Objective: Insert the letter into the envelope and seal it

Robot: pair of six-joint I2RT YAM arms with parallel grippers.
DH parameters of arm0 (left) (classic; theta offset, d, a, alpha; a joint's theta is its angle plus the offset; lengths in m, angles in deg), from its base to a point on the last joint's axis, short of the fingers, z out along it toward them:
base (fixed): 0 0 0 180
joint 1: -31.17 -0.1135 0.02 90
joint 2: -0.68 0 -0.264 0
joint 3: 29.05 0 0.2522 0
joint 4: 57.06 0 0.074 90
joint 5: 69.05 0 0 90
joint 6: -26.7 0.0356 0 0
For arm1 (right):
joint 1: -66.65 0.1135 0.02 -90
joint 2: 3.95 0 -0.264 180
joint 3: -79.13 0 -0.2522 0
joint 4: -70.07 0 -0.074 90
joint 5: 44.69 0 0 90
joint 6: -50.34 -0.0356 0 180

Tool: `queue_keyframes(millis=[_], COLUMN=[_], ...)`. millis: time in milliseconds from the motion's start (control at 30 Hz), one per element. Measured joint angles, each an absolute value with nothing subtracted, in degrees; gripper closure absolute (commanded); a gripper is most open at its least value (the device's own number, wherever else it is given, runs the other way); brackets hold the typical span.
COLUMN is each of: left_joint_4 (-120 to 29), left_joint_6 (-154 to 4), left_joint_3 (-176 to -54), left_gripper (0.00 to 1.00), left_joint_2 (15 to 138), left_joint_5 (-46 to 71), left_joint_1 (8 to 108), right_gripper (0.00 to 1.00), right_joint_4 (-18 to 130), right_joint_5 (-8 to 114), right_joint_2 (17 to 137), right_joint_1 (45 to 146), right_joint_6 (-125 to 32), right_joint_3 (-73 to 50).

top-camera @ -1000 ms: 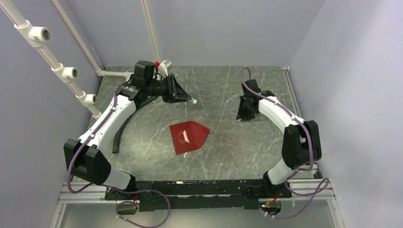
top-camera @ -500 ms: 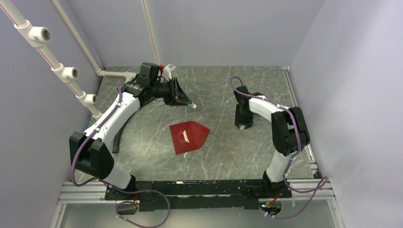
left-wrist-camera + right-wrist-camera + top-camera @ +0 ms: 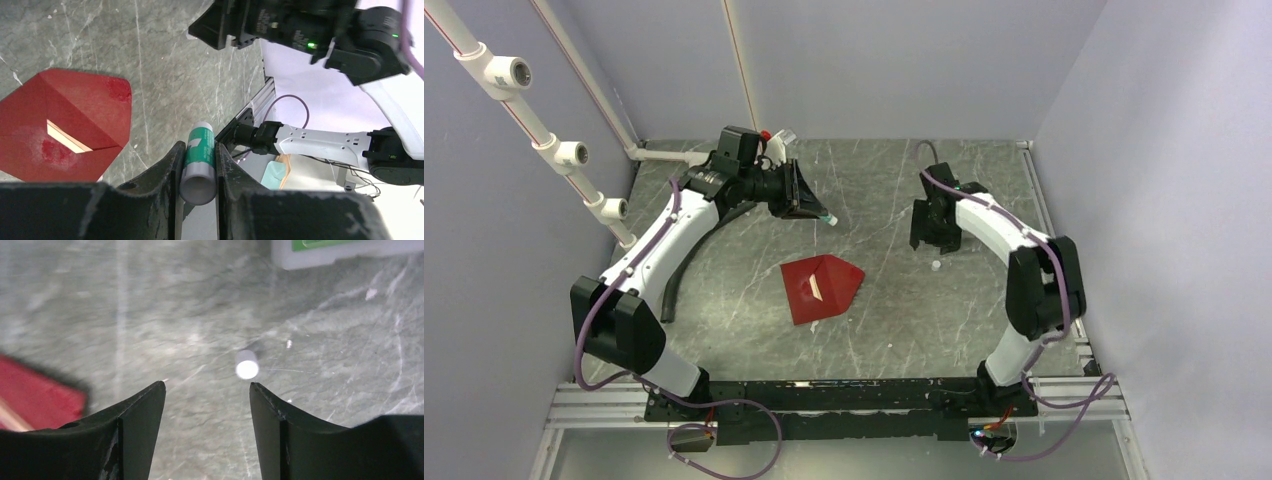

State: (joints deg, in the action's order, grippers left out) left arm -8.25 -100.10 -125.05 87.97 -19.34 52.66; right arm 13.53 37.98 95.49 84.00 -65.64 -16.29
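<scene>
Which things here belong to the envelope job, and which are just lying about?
In use: envelope; letter, showing through its gap; glue stick in left end effector; small white cap, probably the stick's.
Lying about: white-and-green box; black hose.

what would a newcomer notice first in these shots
The dark red envelope stands out mid-table against the grey marbled table, with a sliver of the tan letter showing between its folds. Near the middle, the left gripper is clamped on a green-and-white glue stick. The right gripper hangs open above a small white cylinder lying on the table.
</scene>
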Motion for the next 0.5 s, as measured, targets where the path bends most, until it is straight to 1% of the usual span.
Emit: queue_keyframes(millis=[67,233,367,500], left_joint_4=[-8.23,-8.23,-8.07,-8.07], left_joint_6=[-99.9,-98.83,-98.37,-97.8], left_joint_3=[-125.38,-126.47,-126.75,-127.04], left_gripper=[0.98,0.98,0.98,0.98], left_joint_2=[88.08,88.91,89.02,89.06], left_joint_5=[-19.8,-21.44,-23.49,-26.79], left_joint_1=[52.66,52.75,52.77,52.88], right_gripper=[0.3,0.23,0.22,0.22], right_joint_4=[13.35,19.01,27.3,34.05], right_joint_5=[40.49,56.25,68.34,76.3], right_joint_2=[92.32,81.39,73.94,71.03], right_joint_1=[84.0,85.4,92.26,98.97], right_joint_6=[-64.46,-59.52,-55.95,-54.07], right_joint_3=[-15.17,-14.87,-16.26,-16.74])
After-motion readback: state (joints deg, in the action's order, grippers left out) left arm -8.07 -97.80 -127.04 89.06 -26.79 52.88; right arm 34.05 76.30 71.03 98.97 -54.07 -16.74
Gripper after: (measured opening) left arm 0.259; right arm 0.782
